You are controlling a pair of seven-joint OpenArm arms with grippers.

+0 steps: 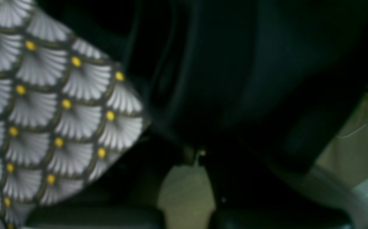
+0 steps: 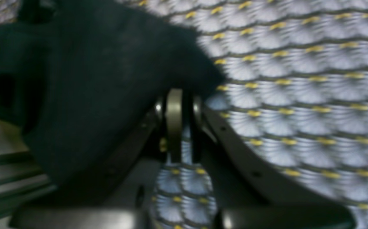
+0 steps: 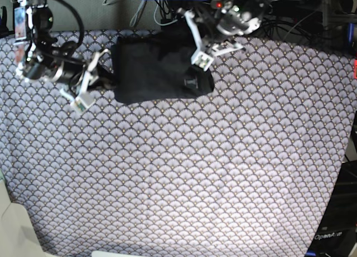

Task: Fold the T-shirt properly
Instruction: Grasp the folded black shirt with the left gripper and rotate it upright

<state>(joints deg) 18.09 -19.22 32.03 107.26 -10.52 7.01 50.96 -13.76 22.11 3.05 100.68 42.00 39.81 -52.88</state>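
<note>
The T-shirt [image 3: 159, 67] is held up as a compact black bundle at the far edge of the table, above the patterned cloth [image 3: 184, 173] (grey scallops with yellow dots) that covers the whole surface. A small pale mark [image 3: 191, 82] shows near its front right corner in the base view. Right gripper [image 3: 103, 73] sits at the shirt's left edge in that view; in the right wrist view its fingers [image 2: 174, 121] stand nearly together with black fabric bunched against and over the tips, so it appears clamped on the shirt's edge. Left gripper [image 3: 196, 48] reaches down onto the shirt's far right part in the base view. In the left wrist view the shirt [image 1: 250, 79] fills most of the frame, dark and blurred, draped right over the fingers; jaws closed, and the cloth seems pinched between them, though the blur makes the pinch itself hard to see. The patterned cloth [image 1: 44, 111] shows at that view's left, below the lifted fabric.
</note>
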